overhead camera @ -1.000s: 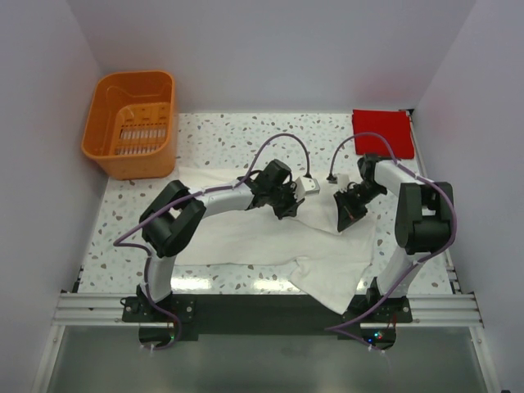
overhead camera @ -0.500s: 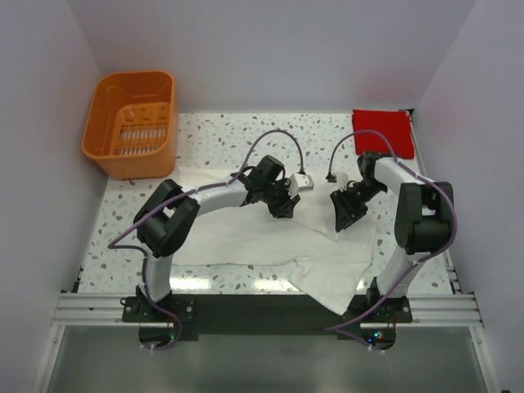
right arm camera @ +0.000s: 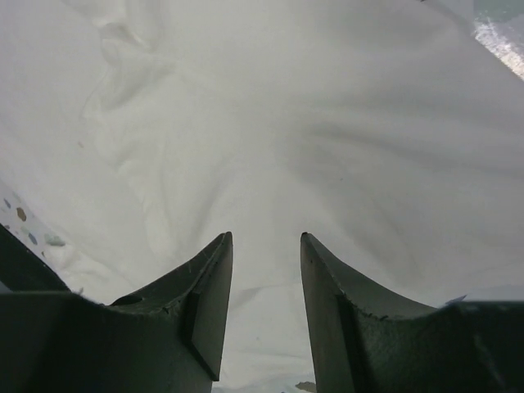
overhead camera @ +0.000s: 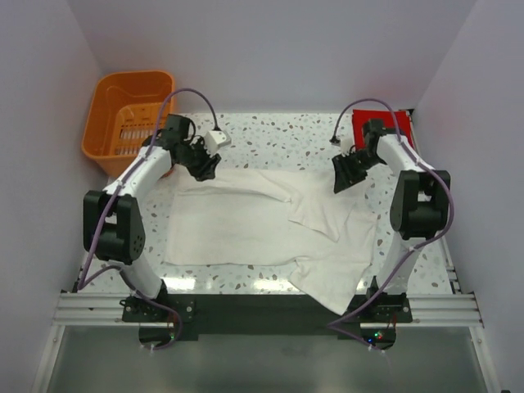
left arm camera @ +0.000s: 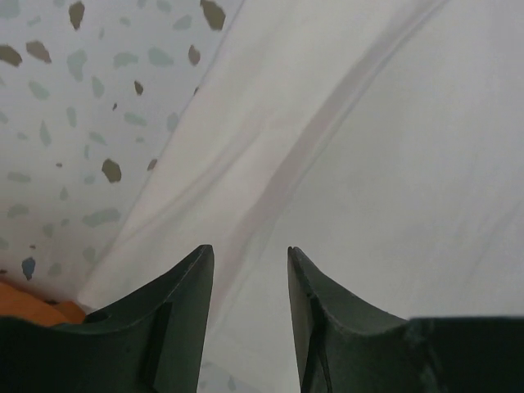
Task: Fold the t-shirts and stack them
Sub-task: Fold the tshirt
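The cream t-shirt (overhead camera: 262, 225) lies spread across the table's (overhead camera: 270, 131) middle, the red t-shirt (overhead camera: 399, 123) sits folded at 1 o'clock, the orange basket (overhead camera: 100, 147) at 10 o'clock shows its slotted floor, and the left gripper (overhead camera: 206, 168) and right gripper (overhead camera: 342, 176) hang half-open over cream cloth, holding nothing.

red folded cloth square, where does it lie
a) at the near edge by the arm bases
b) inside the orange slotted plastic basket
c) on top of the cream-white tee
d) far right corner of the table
D: the bright red folded cloth square lies flat in the far right corner of the speckled table, partly hidden by the right arm, while the cream-white cloth t-shirt lies spread out mid-table.
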Motion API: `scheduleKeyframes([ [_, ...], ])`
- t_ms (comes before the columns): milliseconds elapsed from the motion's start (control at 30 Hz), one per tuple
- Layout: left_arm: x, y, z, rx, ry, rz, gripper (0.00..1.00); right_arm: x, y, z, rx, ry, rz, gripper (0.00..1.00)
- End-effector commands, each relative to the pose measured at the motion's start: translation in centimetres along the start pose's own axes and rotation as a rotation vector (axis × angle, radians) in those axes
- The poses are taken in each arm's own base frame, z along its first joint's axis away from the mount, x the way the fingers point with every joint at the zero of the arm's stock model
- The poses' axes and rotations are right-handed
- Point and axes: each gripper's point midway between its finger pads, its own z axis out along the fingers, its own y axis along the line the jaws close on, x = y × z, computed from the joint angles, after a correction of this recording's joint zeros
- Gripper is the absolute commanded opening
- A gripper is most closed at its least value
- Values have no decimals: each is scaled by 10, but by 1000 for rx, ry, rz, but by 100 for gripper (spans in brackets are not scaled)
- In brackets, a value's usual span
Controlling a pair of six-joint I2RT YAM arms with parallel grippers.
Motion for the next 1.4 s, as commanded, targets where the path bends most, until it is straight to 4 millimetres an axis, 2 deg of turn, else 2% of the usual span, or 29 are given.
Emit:
scheduleKeyframes([
  [0, 64, 16, -13, 45, 211, 86, 47, -32, -25, 2, 85, -71, 10, 42],
  [133, 96, 42, -10, 14, 301, 124, 47, -37, -44, 9, 136, -58, 26, 41],
  [333, 113, 58, 9, -1, 350, 168, 47, -31, -60, 21, 181, -28, 38, 41],
  [600, 111, 79, 18, -47, 352, 217, 47, -19, -66, 25, 207, 9, 40, 41],
  [700, 113, 80, 18, -43, 366, 232, 41, -20, -66, 26, 207, 10, 41, 41],
  [867, 109, 76, 10, -38, 360, 256, 26, -18, -66, 25, 206, 19, 36, 40],
  [900, 106, 75, 7, -37, 355, 261, 19, -18, -66, 25, 206, 22, 35, 40],
  [1067, 104, 58, -5, -2, 342, 271, 4, -15, -68, 25, 216, 33, 28, 39],
  [1167, 110, 44, -13, 33, 351, 282, 0, -13, -71, 24, 231, 42, 28, 39],
  [1267, 116, 29, -22, 60, 358, 307, 0, -12, -72, 24, 236, 46, 27, 39],
  [1300, 123, 23, -22, 76, 370, 307, 0, -13, -71, 24, 236, 45, 23, 39],
  [1333, 125, 22, -23, 77, 374, 314, 0, -12, -71, 25, 236, 49, 23, 39],
  [1367, 128, 19, -23, 81, 382, 315, 5, -12, -72, 23, 239, 48, 24, 39],
])
